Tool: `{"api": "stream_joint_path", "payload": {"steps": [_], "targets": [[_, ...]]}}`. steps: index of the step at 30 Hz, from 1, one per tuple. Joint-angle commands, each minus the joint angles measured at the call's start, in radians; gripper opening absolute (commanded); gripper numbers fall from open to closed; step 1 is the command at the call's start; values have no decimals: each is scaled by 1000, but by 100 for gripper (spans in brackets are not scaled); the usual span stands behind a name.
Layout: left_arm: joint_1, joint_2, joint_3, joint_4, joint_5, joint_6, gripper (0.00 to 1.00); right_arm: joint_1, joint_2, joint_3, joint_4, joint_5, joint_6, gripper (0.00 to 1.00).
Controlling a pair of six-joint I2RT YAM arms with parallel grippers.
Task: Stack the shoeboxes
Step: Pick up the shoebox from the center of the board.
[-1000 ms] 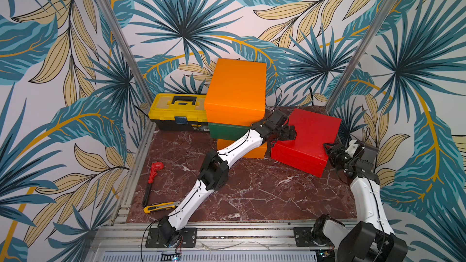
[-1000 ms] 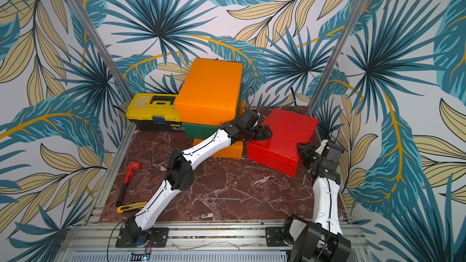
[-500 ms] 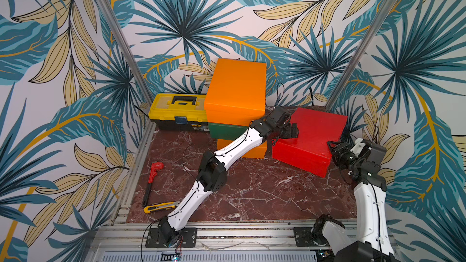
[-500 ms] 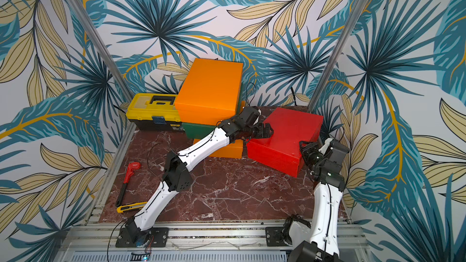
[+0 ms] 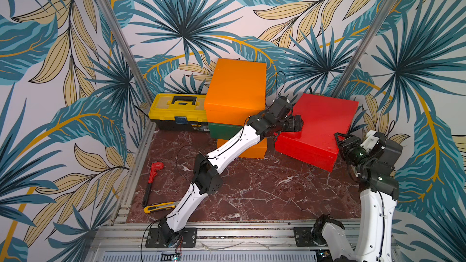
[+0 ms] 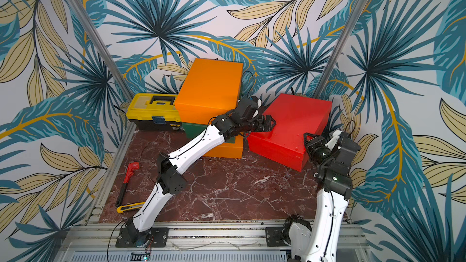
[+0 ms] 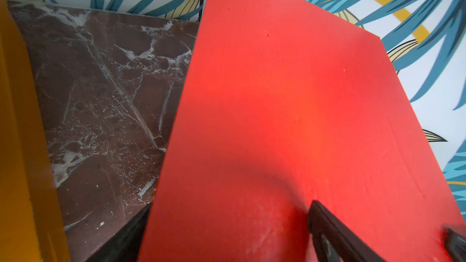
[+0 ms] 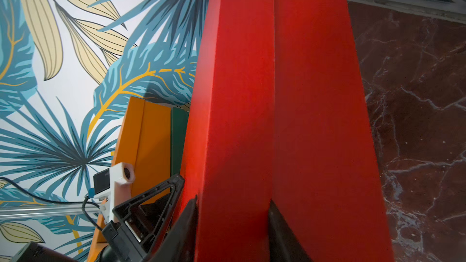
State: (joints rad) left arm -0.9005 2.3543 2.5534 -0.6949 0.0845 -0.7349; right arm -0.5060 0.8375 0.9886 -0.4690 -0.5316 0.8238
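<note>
Shoeboxes: three are sitting stacked at the back of the tabletop. The upper orange shoebox is on the dark green shoebox, which is on the lower orange shoebox, just beside the yellow toolbox. The red shoebox is held skewed in the air, right of the stack. Your left gripper is straddling its left lid edge, jaws spread wide. Your right gripper is pinching the lid rim at the near-right corner. The box is not resting flat.
</note>
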Motion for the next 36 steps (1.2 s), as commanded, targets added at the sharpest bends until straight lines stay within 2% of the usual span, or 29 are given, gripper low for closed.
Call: {"api": "stream_joint_path", "payload": {"steps": [1,17,28,33,36], "targets": [[-178,-75,48,99,184,12,92,63,-20,41,-21,-250,-26,34],[-241,-215,11,92,91,89,92,87,-50,286,-74,-282,42,33],[-261,-278,57,92,48,138,92,117,-11,462,-63,-289,108,33],[-264,-310,65,92,13,172,92,153,22,502,-36,-275,132,31],[-264,-331,62,92,-19,197,92,213,54,531,-30,-239,125,31]]}}
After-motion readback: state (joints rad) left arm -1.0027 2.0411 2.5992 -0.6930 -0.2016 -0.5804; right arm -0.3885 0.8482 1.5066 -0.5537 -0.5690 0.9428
